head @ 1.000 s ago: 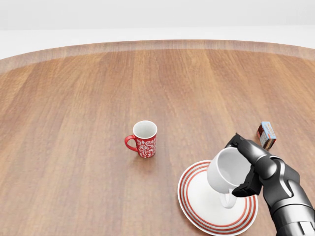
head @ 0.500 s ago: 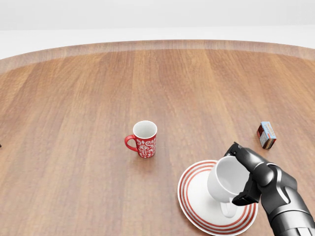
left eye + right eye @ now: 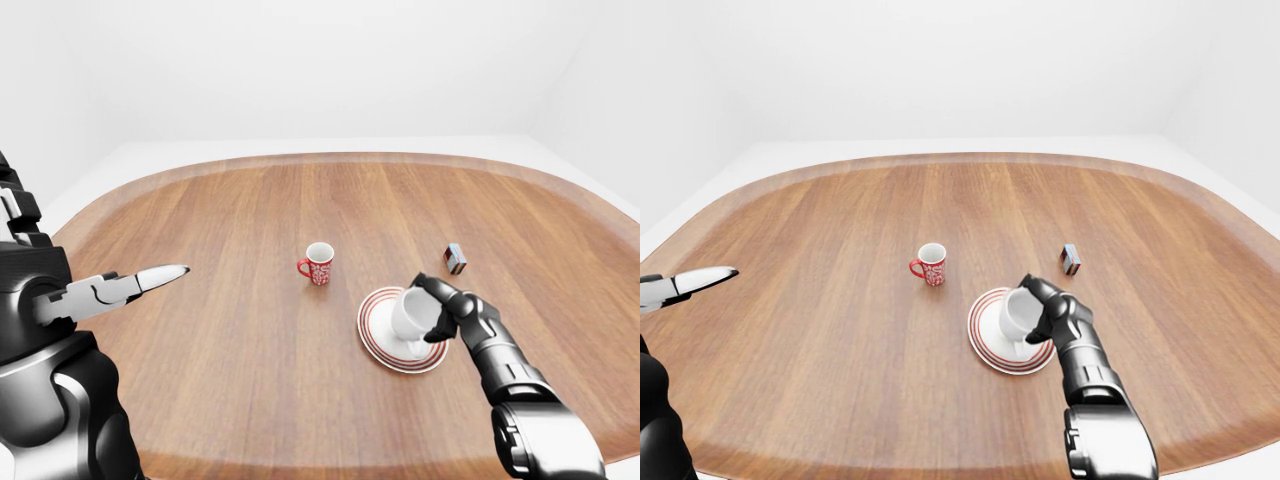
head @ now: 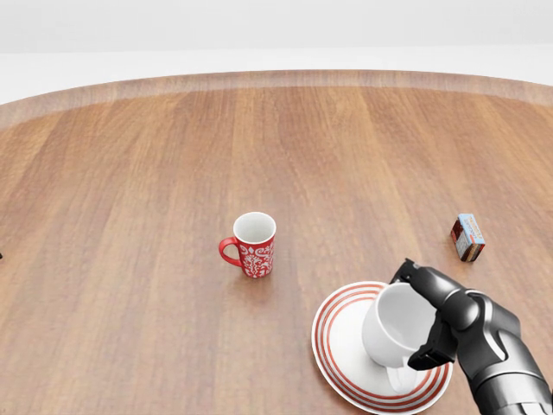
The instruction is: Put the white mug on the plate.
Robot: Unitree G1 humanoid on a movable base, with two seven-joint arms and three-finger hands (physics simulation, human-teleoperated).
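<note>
My right hand (image 4: pixel 432 324) grips the tilted white mug (image 4: pixel 396 327) over the plate (image 4: pixel 341 350). My left hand (image 3: pixel 120 287) is extended, fingers straight. The red mug (image 4: pixel 251 245) stands at the plate's ten o'clock, the small box (image 4: pixel 467 237) at two.

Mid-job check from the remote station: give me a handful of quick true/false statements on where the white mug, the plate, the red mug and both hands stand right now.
1. The right hand has its fingers closed round the white mug. True.
2. The white mug stands upright. False: it is tilted, its mouth turned toward the view's right, over the plate.
3. The red mug sits on the plate. False: it stands on the bare table, up and to the left of the plate in the head view.
4. The left hand holds the small box. False: it holds nothing, out at the left of the left-eye view; the box lies on the table, right of the plate.
5. The plate is white with red rings. True.
</note>
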